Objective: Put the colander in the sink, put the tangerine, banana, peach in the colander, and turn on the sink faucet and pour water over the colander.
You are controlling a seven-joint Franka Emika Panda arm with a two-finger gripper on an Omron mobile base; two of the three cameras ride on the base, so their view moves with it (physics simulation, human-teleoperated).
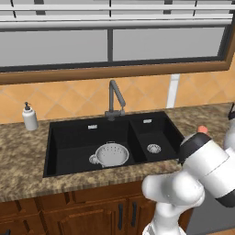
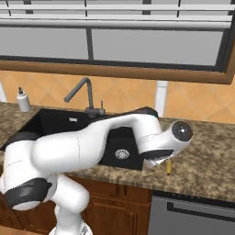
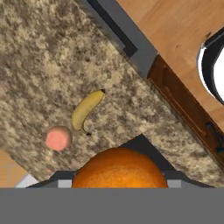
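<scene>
Tangerine (image 3: 117,168) looks clamped in our end effector (image 3: 118,177) above the worktop (image 3: 39,65) right of the sink (image 1: 73,142), banana (image 3: 86,110) and peach (image 3: 58,138) lying below; next we carry it left and release over the colander (image 1: 111,153) in the left basin.

White arm (image 2: 78,147) of rounded glossy segments, dark bands at joints (one grey end cap).

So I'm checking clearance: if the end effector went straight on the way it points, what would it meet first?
Probably the speckled brown granite counter, near the curved yellow banana; the round orange tangerine it seems to hold would likely touch first. Depth is unclear.
</scene>
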